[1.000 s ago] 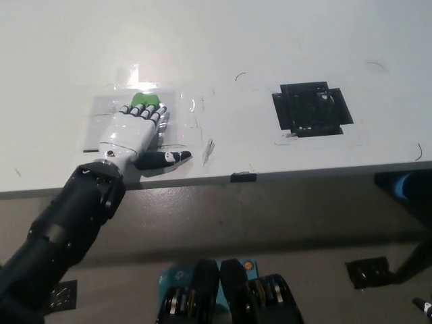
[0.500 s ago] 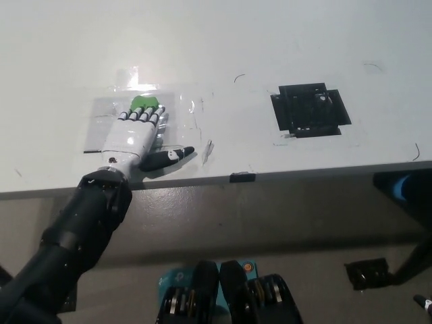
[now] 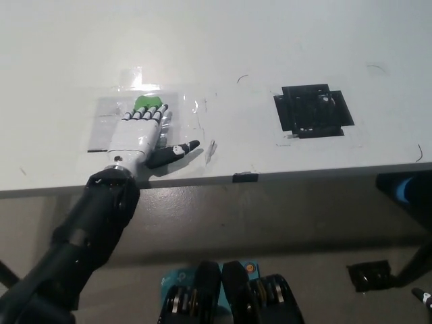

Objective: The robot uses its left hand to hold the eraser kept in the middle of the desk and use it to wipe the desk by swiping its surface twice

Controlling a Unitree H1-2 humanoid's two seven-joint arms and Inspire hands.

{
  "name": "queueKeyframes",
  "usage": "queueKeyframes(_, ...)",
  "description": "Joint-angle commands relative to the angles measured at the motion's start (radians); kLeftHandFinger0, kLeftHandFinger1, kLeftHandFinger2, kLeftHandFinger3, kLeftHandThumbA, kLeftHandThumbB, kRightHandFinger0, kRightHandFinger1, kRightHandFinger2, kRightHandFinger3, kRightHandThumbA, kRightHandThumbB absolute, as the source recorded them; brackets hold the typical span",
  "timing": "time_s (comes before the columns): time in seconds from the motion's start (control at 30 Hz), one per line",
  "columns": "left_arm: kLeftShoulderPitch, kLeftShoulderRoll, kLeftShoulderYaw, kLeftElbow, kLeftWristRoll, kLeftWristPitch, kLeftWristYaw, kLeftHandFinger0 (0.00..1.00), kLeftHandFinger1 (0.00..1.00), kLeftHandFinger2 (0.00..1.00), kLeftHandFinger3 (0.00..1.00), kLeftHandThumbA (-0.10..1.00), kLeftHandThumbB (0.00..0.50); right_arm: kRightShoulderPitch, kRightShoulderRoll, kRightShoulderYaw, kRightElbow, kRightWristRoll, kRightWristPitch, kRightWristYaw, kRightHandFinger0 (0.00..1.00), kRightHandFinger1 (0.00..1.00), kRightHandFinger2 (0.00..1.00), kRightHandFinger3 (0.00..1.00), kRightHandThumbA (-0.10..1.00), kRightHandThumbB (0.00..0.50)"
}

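Now the left hand (image 3: 138, 132) lies flat over the green eraser (image 3: 149, 103) on the counter (image 3: 270, 54), fingers pressing rather than wrapping it — light, soft, best pinned from above.

We seem to be in a lab or test room — a plain white desk (image 3: 283, 54) marked with a black tape square (image 3: 312, 110) at right and clear taped sheeting (image 3: 182, 111) — bare grey floor (image 3: 270, 216) beneath.

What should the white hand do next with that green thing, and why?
Probably slide sideways across the desk to wipe. The left hand lies flat over the green eraser, only the eraser's far end peeking out past the fingers, so it looks pressed down and ready to swipe.
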Motion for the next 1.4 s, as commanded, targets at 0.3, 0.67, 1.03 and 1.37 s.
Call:
queueKeyframes(0.3,0.028,-0.136,-0.145,0.117,0.021,0.024,-0.135,1.0,1.0,1.0,1.0,1.0,0.497,-0.043,-0.022,0.03,-0.071,-0.012,-0.004,0.011,1.0,1.0,1.0,1.0,1.0,0.431)
queueKeyframes(0.67,-0.023,-0.214,-0.273,0.153,0.07,0.053,-0.193,1.0,1.0,1.0,1.0,1.0,0.5,-0.048,-0.018,0.029,-0.078,0.003,0.003,0.011,1.0,1.0,1.0,1.0,1.0,0.417)
queueKeyframes(1.03,-0.068,-0.335,-0.313,0.206,0.058,0.041,-0.168,1.0,1.0,1.0,1.0,1.0,0.5,-0.041,-0.011,0.042,-0.07,-0.006,-0.011,0.012,1.0,1.0,1.0,1.0,1.0,0.416)
queueKeyframes(1.37,-0.071,-0.368,-0.329,0.218,0.056,0.049,-0.183,1.0,1.0,1.0,1.0,1.0,0.5,-0.042,-0.004,0.053,-0.069,0.001,-0.01,0.012,1.0,1.0,1.0,1.0,1.0,0.408)
